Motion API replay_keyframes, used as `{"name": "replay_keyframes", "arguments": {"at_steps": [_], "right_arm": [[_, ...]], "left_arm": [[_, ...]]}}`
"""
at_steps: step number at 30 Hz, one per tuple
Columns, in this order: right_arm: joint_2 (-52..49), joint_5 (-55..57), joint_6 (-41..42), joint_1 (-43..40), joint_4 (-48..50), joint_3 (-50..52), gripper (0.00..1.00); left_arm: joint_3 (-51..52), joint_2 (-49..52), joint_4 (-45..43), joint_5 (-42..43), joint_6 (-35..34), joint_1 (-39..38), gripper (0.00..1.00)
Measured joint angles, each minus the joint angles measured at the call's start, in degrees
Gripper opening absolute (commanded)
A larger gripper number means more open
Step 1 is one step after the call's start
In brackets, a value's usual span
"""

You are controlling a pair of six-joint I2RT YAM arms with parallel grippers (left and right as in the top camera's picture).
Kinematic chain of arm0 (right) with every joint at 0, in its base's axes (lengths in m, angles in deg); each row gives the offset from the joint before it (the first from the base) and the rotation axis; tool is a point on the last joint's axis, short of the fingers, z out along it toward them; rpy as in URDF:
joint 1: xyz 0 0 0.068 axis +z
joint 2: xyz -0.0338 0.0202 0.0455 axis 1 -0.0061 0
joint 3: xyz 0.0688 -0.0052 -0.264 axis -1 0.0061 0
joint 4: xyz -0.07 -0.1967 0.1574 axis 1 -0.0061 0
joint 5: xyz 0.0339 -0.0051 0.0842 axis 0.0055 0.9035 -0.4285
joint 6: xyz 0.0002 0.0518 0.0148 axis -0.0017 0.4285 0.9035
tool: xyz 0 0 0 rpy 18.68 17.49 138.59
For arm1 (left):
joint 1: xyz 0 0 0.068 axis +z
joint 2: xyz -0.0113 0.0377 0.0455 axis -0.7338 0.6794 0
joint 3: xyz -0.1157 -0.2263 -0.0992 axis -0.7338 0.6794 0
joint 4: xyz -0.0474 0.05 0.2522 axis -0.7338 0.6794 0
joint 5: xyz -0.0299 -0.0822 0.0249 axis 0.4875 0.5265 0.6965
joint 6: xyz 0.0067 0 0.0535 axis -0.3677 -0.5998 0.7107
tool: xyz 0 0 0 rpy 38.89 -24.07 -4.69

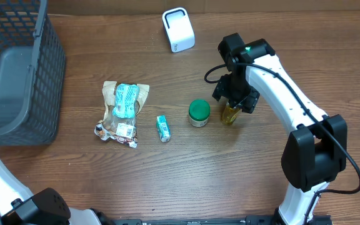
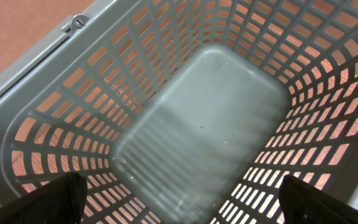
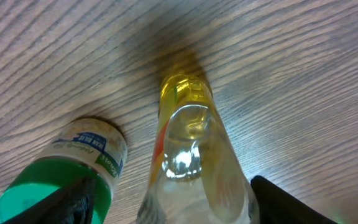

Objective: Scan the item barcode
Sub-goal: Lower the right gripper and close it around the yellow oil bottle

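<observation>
**Right claw straddling the yellow bottle**

The clear cap of the yellow bottle [image 3: 191, 155] is sitting closest to my right wrist camera, and the bottle is standing on its base on the wooden worktop [image 3: 291, 74]. My right claw [image 3: 188, 202] is hanging over it with its jaws apart, one on each side of the bottle. Of its two fingers [image 3: 303, 202], the one on my right is lying just beside the bottle's wall, and I cannot tell whether it is touching. The other is standing clear of the bottle, so nothing is being clamped.

A jar with a green lid [image 3: 73, 168] is standing just beside the bottle, on its left. Past the jar on that same side, a small light-blue tube [image 1: 163, 128] is lying on the worktop. A crumpled snack bag [image 1: 125, 109] is lying farther from the bottle again. The white scanner [image 1: 178, 29] is sitting well apart from the bottle, toward the far edge and to its left.

Far to the bottle's left, my left claw [image 2: 182, 202] is hovering over the grey basket [image 2: 73, 124]. Its jaws are spread wide and are gripping nothing, and the camera is looking at a slant at the basket's floor.
</observation>
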Motion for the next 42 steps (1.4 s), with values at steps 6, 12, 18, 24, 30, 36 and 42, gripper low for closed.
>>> {"name": "replay_keyframes", "arguments": {"at_steps": [6,12,18,24,30,36,42], "right_arm": [[0.00,0.00,0.02,0.00,1.25,2.03,0.77],[0.00,0.00,0.02,-0.04,1.51,2.03,0.76],[0.00,-0.02,0.00,-0.33,1.01,2.01,0.77],[0.00,-0.02,0.00,-0.33,-0.04,1.38,0.77],[0.00,0.00,-0.04,-0.31,-0.09,1.14,0.77],[0.00,-0.02,-0.04,-0.33,-0.42,0.26,0.76],[0.00,0.31,-0.26,-0.33,-0.66,0.24,0.64]], "left_arm": [[0.00,0.00,0.00,0.00,-0.02,0.00,1.00],[0.00,0.00,0.00,0.00,-0.02,0.00,1.00],[0.00,0.00,0.00,0.00,-0.02,0.00,0.99],[0.00,0.00,0.00,0.02,-0.02,0.00,0.99],[0.00,0.00,0.00,0.00,-0.02,0.00,1.00],[0.00,0.00,0.00,0.00,-0.02,0.00,0.99],[0.00,0.00,0.00,0.00,0.00,0.00,1.00]]}}
